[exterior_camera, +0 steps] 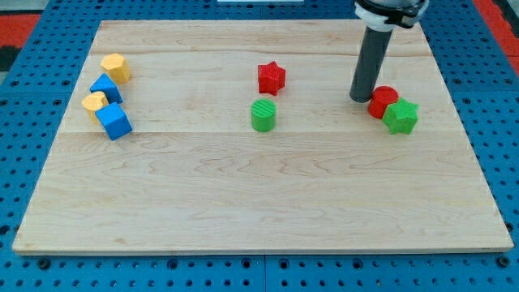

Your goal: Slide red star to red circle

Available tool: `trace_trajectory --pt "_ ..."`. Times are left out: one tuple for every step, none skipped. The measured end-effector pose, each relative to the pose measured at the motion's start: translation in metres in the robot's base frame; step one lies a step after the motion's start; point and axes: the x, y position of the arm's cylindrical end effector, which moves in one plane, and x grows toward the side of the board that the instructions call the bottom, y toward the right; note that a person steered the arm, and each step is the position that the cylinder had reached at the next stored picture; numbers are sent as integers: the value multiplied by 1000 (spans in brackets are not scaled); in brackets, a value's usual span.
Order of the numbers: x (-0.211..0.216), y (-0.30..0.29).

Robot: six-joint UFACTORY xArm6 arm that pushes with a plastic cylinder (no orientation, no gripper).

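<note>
Two red blocks matter: the red star sits near the surface centre, above a green cylinder; rightward, my tip, a plain rod without jaws, touches the red circle. Moving now risks displacing this target into the green star.

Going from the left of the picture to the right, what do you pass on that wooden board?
Yellow and blue blocks clustered at the view's left → green cylinder → red star → my tip → red circle → green star.
</note>
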Motion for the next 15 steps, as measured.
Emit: trace_trajectory --pt "0 5" --pt "-3 9" --pt "-19 -15" --pt "-16 -70" --pt "-4 -112" --pt "0 -171" --pt "-16 -193" --pt "-34 -172" --pt "-34 -142" --pt "-37 -133" --pt "-48 -134" --pt "-52 -127" --pt "-63 -127" --pt "-68 -112" --pt "-68 -69"
